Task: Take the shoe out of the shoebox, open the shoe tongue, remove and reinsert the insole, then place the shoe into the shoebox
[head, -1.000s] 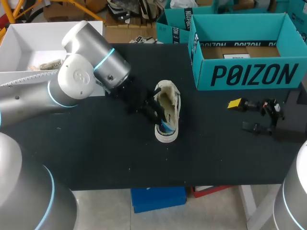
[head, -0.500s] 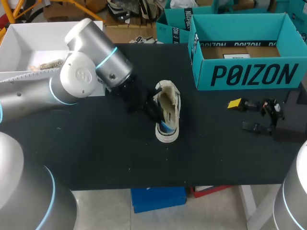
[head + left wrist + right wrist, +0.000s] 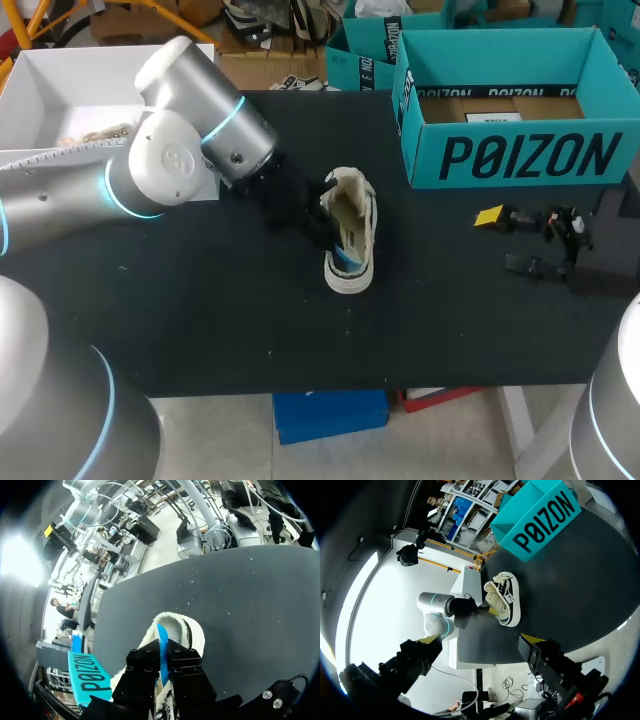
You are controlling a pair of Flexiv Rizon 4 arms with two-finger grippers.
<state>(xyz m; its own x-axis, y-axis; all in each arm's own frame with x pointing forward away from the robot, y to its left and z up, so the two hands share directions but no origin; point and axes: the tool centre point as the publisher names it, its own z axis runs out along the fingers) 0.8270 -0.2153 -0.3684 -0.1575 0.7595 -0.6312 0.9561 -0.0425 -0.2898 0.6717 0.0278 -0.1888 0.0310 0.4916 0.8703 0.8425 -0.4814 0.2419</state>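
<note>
A cream low-top shoe lies on the black table, left of the teal shoebox. My left gripper is down at the shoe's opening. In the left wrist view its black fingers stand close together on a thin blue insole that rises on edge out of the fleecy shoe. My right gripper is held open above the table in front of the shoebox, well right of the shoe. The right wrist view shows its fingers spread wide, with the shoe far ahead.
A white open box stands at the back left, behind my left arm. A second teal box sits behind the shoebox. Bare table lies in front of the shoe toward the near edge.
My left gripper has closed on the blue insole, and the arm has shifted slightly toward the shoe. The right arm has not moved.
</note>
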